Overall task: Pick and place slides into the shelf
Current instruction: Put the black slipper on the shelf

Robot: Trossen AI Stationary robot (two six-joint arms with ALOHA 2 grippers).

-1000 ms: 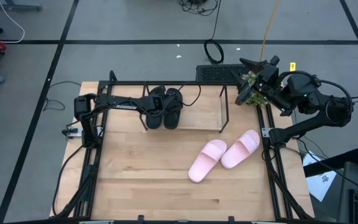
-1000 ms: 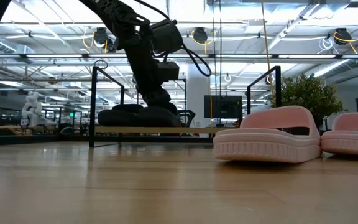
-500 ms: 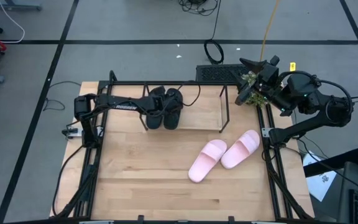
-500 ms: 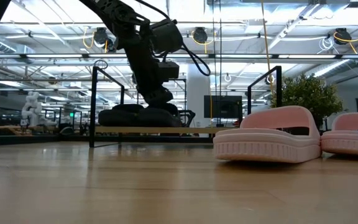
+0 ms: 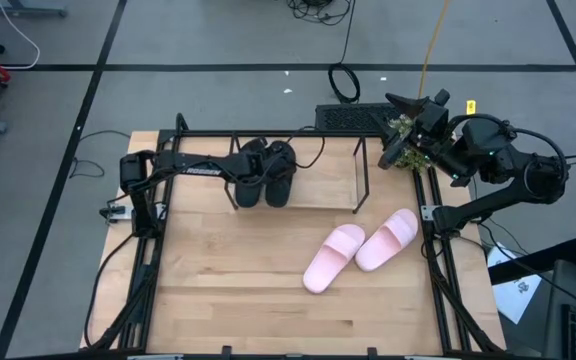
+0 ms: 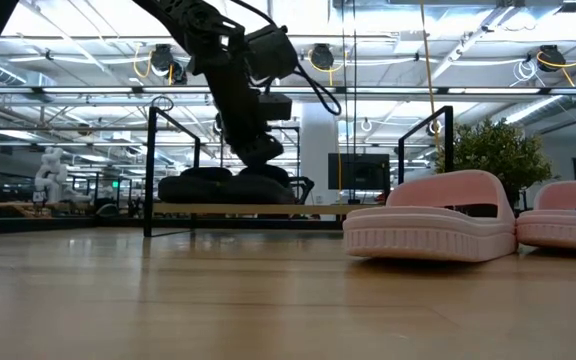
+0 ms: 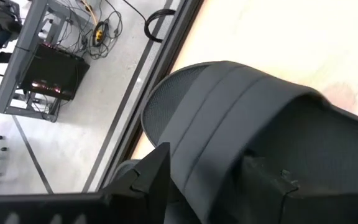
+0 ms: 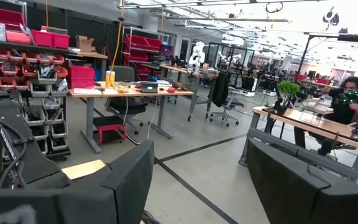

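Observation:
Two black slides (image 5: 251,182) (image 5: 279,178) lie side by side, soles down, on the left part of the shelf's wooden board (image 5: 323,182). They also show in the low view (image 6: 218,185). My left gripper (image 5: 266,168) (image 6: 258,160) hovers open just over them. In its wrist view the gripper (image 7: 207,171) has its fingers on either side of one black slide's wide strap (image 7: 241,118). Two pale pink slides (image 5: 333,258) (image 5: 388,238) lie soles down on the tabletop, right of centre. My right gripper (image 5: 396,132) (image 8: 197,171) is open and empty, beyond the table's far right corner.
The shelf's thin black rods (image 5: 358,175) frame the board along the table's far edge, and its right half is bare. A small green plant (image 6: 493,150) stands past the far right corner. The wide wooden tabletop (image 5: 228,290) lies in front of the shelf.
My left gripper has risen a little above the black slides. The slides stay where they were on the shelf.

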